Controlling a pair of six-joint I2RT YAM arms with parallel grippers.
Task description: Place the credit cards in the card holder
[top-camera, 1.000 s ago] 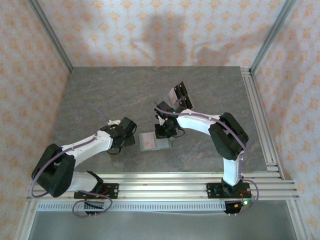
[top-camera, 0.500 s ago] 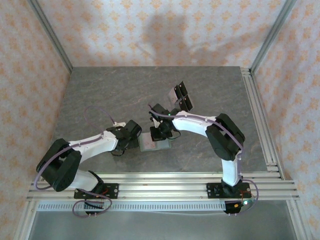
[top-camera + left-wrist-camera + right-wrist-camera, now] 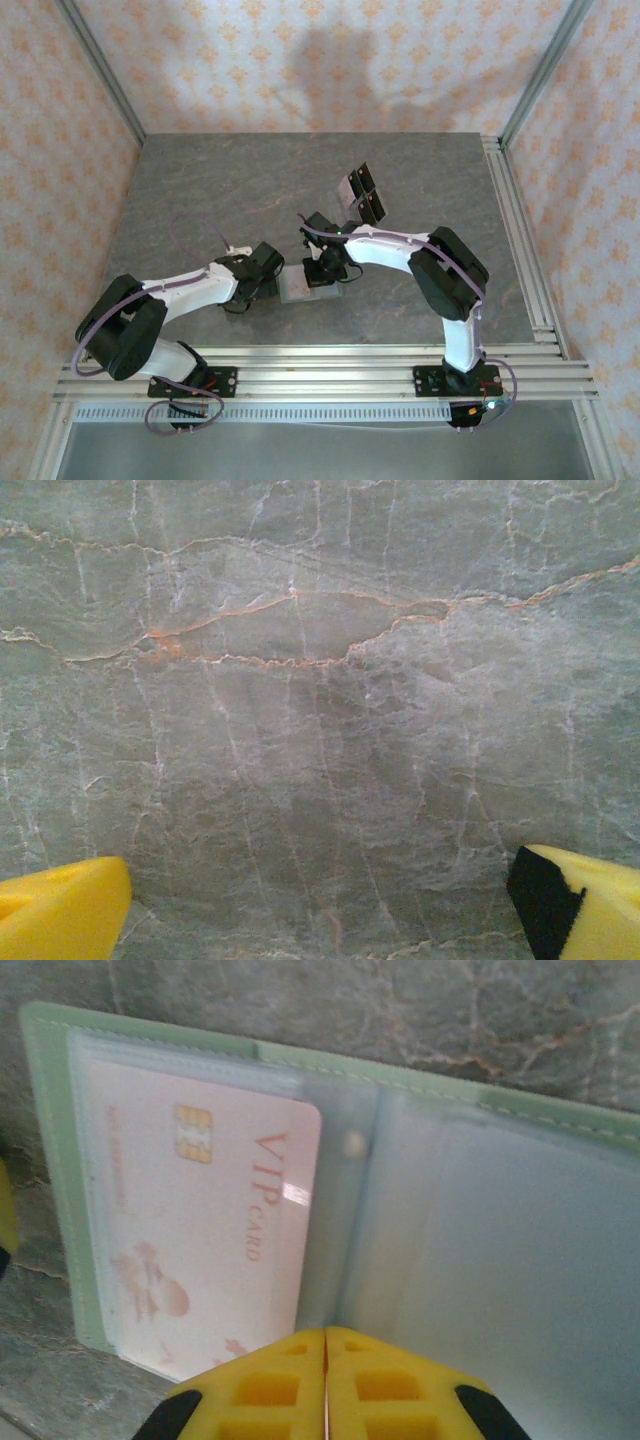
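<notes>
Reporting from the near side outward: the left gripper (image 3: 272, 281) hangs low over the table (image 3: 200, 190) just beside the left edge of the card holder (image 3: 303, 286). Its yellow fingers (image 3: 62, 910) are spread fully wide with bare stone between them, gripping nothing. The card holder lies opened flat, sage-green rim up (image 3: 65, 1160), near the middle of the table between the two arms. One pale pink card (image 3: 210, 1220) marked VIP is partly in its left clear pocket. The right-hand sleeve (image 3: 500, 1260) looks unfilled, though glare prevents certainty. The right gripper (image 3: 326, 1385) is above the holder's near edge at the fold, its two pads pressed tight together with nothing between them. Whether the tips bear on the plastic cannot be told. Well apart on the far side, the remaining credit cards (image 3: 362, 194) sit in a small black rack; their count and exact lie are too small to read. Judgement: one card is partly loaded and the pocketing step for it is still under way, with most of the task outstanding. The next move calls for the right gripper to finish pushing the card in, lift clear, part its pads and travel far to the rack. Picking up a thin flat card will need an edge grip. The left gripper is well placed to steady the holder during insertion.
</notes>
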